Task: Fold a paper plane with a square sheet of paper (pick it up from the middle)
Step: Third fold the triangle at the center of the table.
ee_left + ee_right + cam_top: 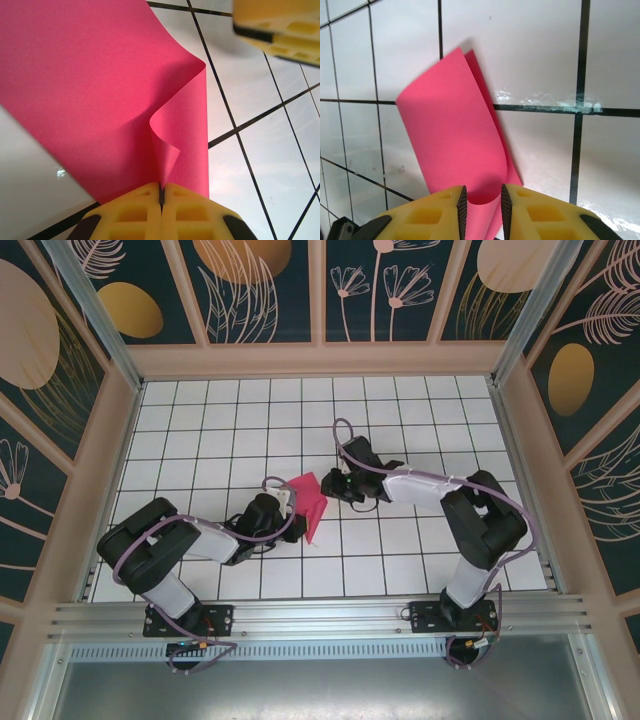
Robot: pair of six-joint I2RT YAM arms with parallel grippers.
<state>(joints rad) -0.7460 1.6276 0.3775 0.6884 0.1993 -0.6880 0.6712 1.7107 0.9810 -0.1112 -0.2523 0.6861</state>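
Since the square sheet of paper point(309, 506) is thin, light and limp, I judge it will bend under its own weight, slip from a loose pinch and keep any stray crease, so it is best taken at an edge or along a fold line with a flat, firm nip, never crumpled. It sits near the middle of the tiled table point(400, 420), between the two grippers, bowed over on itself into a loose, uncreased roll, with part of it raised off the tiles. The left gripper point(284, 503) is pressed together on one edge of the sheet; in the left wrist view its yellow fingers point(195, 212) meet, with a curled lip of paper caught in the seam. The right gripper point(334, 484) stands a little spread: in the right wrist view its fingers point(540, 215) leave a narrow gap where the rounded bend of the sheet lies unflattened. Whether the pads touch it I cannot tell. The left arm is folded at the elbow, its forearm low and reaching right toward the centre. The right arm rises from its base, bends at the elbow and reaches left, its wrist low over the paper.
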